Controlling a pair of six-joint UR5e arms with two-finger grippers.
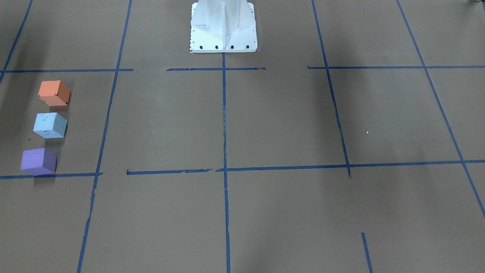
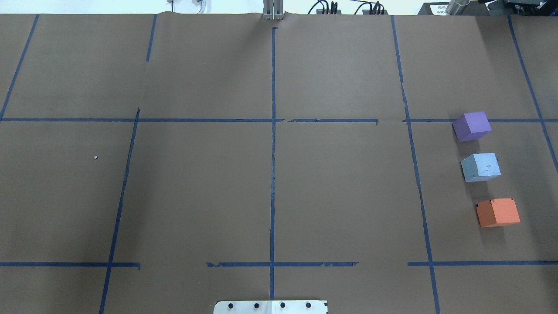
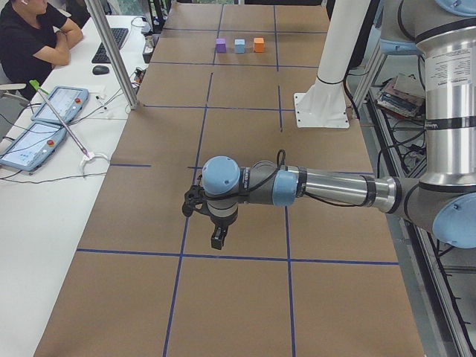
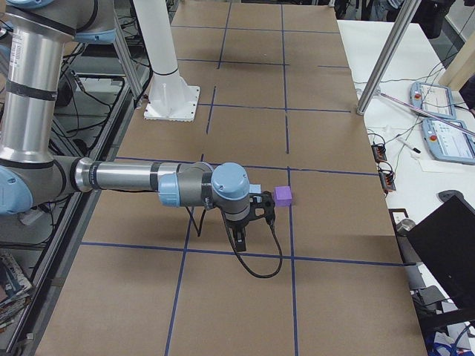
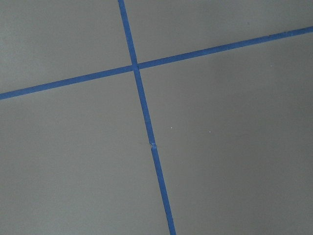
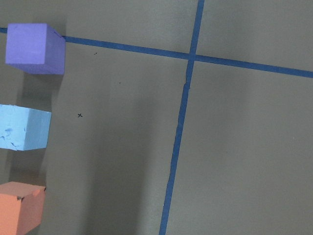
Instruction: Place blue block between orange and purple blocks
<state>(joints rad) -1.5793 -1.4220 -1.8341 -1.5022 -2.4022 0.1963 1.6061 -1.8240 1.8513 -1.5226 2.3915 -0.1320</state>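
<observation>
The blue block (image 2: 481, 167) lies at the right of the overhead view, between the purple block (image 2: 472, 126) above and the orange block (image 2: 498, 212) below, touching neither. The right gripper (image 4: 241, 239) hangs near this row, not touching it; the left gripper (image 3: 217, 239) is well apart. If their fingers are spread or pressed together, I cannot tell.

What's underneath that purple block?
The purple block sits on the brown paper, right at a blue tape line. Its base covers the spot, but the tape shows on both sides, so it runs underneath.
</observation>
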